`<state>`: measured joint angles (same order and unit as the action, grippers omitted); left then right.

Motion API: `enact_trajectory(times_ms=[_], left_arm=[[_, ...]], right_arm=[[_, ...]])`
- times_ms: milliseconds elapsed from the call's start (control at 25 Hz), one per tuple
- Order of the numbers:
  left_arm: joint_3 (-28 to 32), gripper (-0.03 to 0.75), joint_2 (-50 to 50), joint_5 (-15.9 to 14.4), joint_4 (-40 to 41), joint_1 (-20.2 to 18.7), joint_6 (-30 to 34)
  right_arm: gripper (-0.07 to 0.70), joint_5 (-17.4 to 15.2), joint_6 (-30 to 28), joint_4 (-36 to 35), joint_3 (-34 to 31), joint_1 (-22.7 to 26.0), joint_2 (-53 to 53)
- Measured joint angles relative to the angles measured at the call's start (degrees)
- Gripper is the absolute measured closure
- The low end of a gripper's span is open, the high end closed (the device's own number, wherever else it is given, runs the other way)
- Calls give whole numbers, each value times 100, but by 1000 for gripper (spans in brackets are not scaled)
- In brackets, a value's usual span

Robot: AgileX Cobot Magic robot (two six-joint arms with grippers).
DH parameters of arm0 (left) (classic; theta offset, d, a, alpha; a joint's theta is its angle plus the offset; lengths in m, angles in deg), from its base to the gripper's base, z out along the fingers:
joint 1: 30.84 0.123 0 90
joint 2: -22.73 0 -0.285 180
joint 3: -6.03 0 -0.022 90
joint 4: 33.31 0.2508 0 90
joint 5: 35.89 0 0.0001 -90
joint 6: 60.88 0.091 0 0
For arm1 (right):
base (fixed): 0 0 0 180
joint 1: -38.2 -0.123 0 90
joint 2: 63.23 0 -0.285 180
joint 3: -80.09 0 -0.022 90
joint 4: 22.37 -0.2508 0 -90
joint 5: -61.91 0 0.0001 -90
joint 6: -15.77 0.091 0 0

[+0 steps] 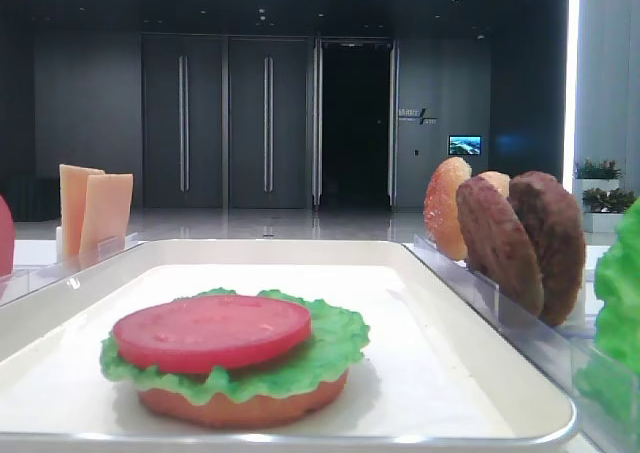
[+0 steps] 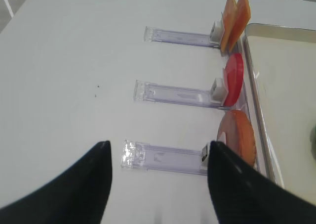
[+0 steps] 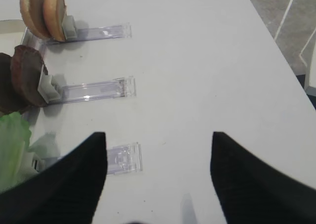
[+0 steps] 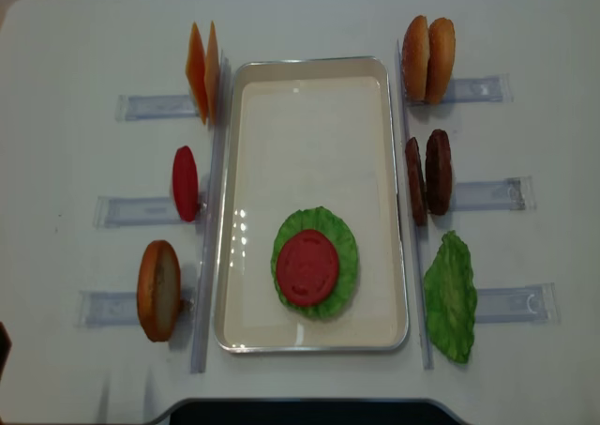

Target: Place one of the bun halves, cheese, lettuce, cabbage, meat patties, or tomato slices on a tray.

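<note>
i see the tray (image 4: 310, 87) in the middle of the white worktop (image 4: 75, 50). on the tray, toward its near end, a stack: bun half (image 1: 243, 405) at the bottom, lettuce leaf (image 4: 345, 247) on it, tomato slice (image 4: 307, 266) on top.

left of the tray, clear racks (image 4: 150, 105) hold things on edge: two cheese slices (image 4: 202, 71) by the far corner, one tomato slice (image 4: 185, 182) at mid-length, one bun half (image 4: 158, 290) by the near corner. right of the tray: two bun halves (image 4: 428, 58) at the far corner, two meat patties (image 4: 428, 176) at mid-length, a spare lettuce leaf (image 4: 451, 296) by the near corner.

left tool (image 2: 158, 184): jaws spread wide, nothing between them, over bare worktop left of the tray, just short of the rack with the bun half (image 2: 237, 141).

right tool (image 3: 158, 179): jaws also wide apart, holding nothing, over bare worktop right of the tray, near the outer end of the lettuce rack (image 3: 123, 158).

neither tool touches any food.
</note>
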<state>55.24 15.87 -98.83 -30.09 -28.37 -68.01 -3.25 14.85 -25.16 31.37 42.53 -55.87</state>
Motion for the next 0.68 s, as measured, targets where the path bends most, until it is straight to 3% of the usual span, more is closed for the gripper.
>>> enact_trajectory(times_ms=[680], left_arm=[[65, 244, 0, -71, 0, 0, 0]], right_arm=[[171, 0, 0, 0, 0, 0, 0]])
